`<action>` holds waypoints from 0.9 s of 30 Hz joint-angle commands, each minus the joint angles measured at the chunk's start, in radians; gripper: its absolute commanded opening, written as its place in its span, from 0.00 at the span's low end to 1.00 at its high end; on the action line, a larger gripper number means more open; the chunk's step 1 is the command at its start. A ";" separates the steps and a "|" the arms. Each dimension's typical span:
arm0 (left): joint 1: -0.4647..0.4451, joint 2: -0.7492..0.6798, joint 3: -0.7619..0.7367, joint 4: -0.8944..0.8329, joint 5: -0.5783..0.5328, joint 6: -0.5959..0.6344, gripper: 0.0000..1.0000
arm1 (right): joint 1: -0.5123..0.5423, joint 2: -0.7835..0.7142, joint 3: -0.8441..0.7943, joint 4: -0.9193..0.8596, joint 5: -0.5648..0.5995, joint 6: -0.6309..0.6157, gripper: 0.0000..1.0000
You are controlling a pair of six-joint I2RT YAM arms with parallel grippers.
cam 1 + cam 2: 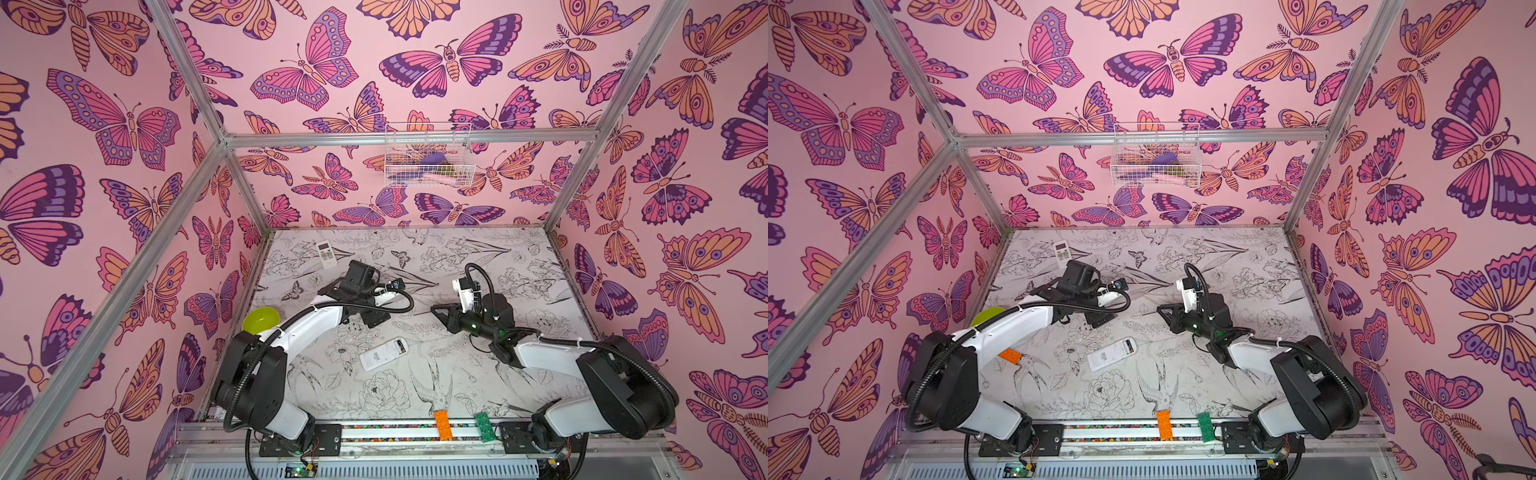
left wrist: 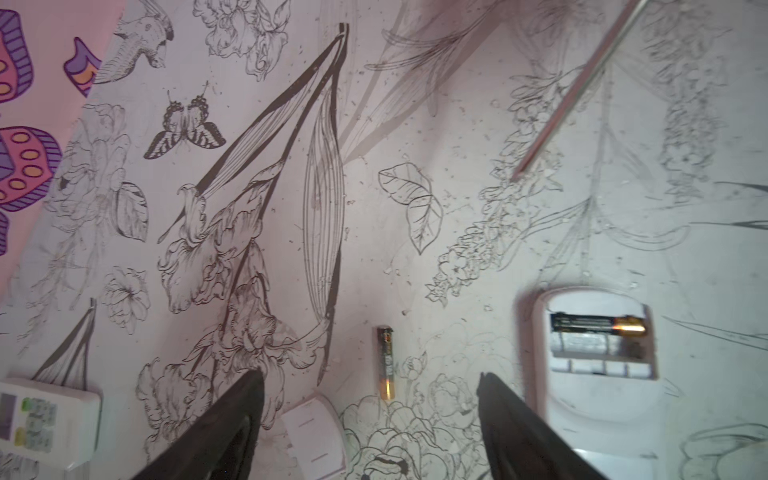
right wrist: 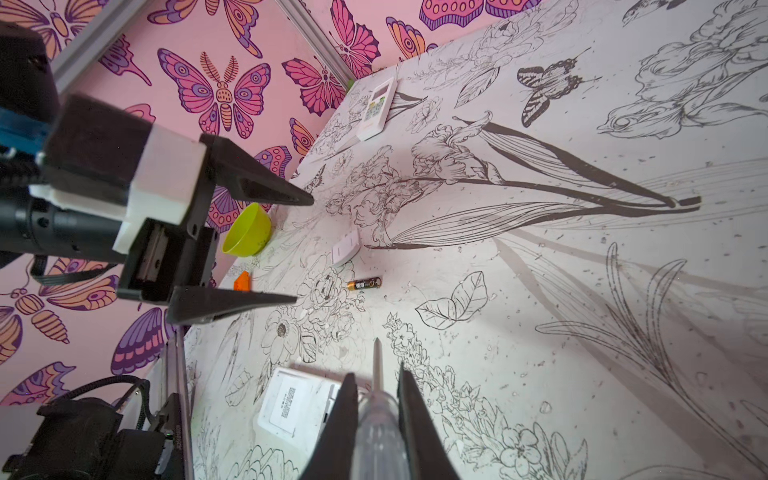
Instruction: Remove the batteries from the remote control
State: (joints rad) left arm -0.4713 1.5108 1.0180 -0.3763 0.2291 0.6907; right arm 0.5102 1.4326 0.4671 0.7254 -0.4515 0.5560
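Left wrist view: shows left gripper (image 2: pixel 370 374) released near loose battery (image 2: pixel 385 362); right wrist view finds right gripper (image 3: pixel 376 370), two o'clock from remote (image 1: pixel 384 353), clenching screwdriver (image 3: pixel 374 432).

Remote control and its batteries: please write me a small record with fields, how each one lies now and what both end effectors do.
loose battery: flat on the table, apart from the remote control
seated battery: in the remote control's open compartment; the slot beside it looks empty
battery cover: off, lying on the table
left end effector: open, holds nothing
right end effector: shut on the screwdriver, at its clear handle
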 commanded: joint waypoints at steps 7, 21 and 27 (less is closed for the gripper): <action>0.029 -0.049 -0.006 -0.049 0.075 -0.024 0.93 | 0.002 -0.233 0.057 -0.531 -0.154 -0.061 0.00; 0.107 -0.055 -0.009 -0.006 0.065 -0.087 1.00 | 0.148 -0.244 0.002 -0.529 -0.048 -0.049 0.00; 0.134 -0.074 -0.024 0.007 0.084 -0.085 1.00 | 0.177 -0.134 0.008 -0.437 -0.029 -0.039 0.00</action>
State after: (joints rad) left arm -0.3523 1.4654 1.0088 -0.3824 0.2855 0.6239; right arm 0.6796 1.2747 0.4572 0.2260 -0.5076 0.5056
